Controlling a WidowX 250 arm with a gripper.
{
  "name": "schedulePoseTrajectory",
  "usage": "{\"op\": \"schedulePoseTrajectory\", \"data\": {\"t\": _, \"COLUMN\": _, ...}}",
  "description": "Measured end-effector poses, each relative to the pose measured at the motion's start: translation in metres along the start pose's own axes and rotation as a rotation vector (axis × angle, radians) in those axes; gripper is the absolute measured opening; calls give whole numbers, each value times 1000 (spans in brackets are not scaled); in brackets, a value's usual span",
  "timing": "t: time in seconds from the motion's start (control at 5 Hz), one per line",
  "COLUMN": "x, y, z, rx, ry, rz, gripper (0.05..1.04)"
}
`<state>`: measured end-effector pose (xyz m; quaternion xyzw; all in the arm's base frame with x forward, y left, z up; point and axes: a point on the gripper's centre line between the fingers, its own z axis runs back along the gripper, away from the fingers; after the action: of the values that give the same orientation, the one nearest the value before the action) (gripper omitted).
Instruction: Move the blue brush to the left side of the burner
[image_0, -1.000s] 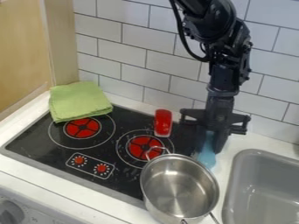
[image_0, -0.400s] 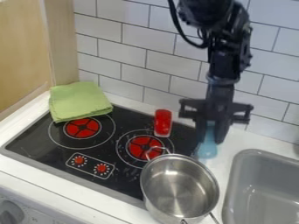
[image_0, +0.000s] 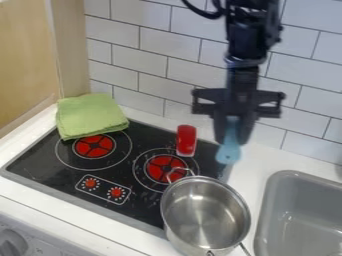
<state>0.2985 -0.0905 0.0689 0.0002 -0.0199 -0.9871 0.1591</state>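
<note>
Cooktop (image_0: 40, 172) taken as reference. Blue brush (image_0: 228, 154) is gripped by its handle between the fingers of the gripper (image_0: 232, 140), which is closed down to handle width. Brush is held roughly upright, head down, at the right rear corner of the cooktop, apparently raised above the surface. It is not placed left of a burner.

Red object (image_0: 186, 140) is set on the rear part of the cooktop, just behind the right burner (image_0: 165, 168). Left burner (image_0: 94, 146) is located toward the cooktop's left rear. Green folded cloth (image_0: 91, 116) is laid over the cooktop's left rear corner. Steel pot (image_0: 205, 215) is seated at the right front corner, partly beyond the edge. Grey sink (image_0: 294, 215) is set into the white counter (image_0: 267, 162), right of the cooktop.
</note>
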Motion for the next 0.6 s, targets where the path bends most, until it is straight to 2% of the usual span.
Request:
{"op": "schedulePoseTrajectory", "data": {"t": 0.2, "x": 9, "y": -45, "z": 12, "rx": -17, "ry": 24, "rz": 114, "gripper": 273}}
{"op": "schedulePoseTrajectory", "data": {"t": 0.6, "x": 11, "y": -103, "z": 17, "rx": -57, "ry": 41, "rz": 271, "gripper": 274}}
